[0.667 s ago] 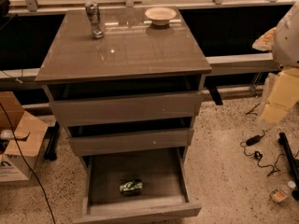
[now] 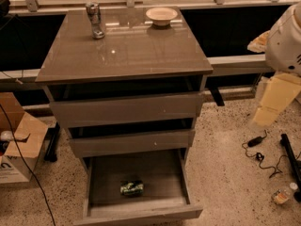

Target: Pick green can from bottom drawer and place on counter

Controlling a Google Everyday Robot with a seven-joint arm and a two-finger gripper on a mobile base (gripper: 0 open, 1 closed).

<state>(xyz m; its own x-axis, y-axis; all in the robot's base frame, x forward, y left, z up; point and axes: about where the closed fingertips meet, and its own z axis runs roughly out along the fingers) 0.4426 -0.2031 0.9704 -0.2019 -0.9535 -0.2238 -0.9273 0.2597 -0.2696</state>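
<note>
The green can [image 2: 131, 187] lies on its side on the floor of the open bottom drawer [image 2: 141, 214], a little left of the middle. The counter [image 2: 127, 51] is the glossy grey-brown top above the drawers. My gripper [image 2: 270, 105] shows as a cream-coloured part hanging below the white arm housing [image 2: 284, 39] at the right edge. It is well to the right of the cabinet, about level with the top drawer and far from the can.
A silver can [image 2: 95, 20] and a cream bowl [image 2: 161, 15] stand at the counter's far edge. Two upper drawers [image 2: 124, 109] stick out slightly. A cardboard box [image 2: 19, 140] stands on the floor at left. Cables [image 2: 258, 152] and a small bottle [image 2: 282, 195] lie on the floor at right.
</note>
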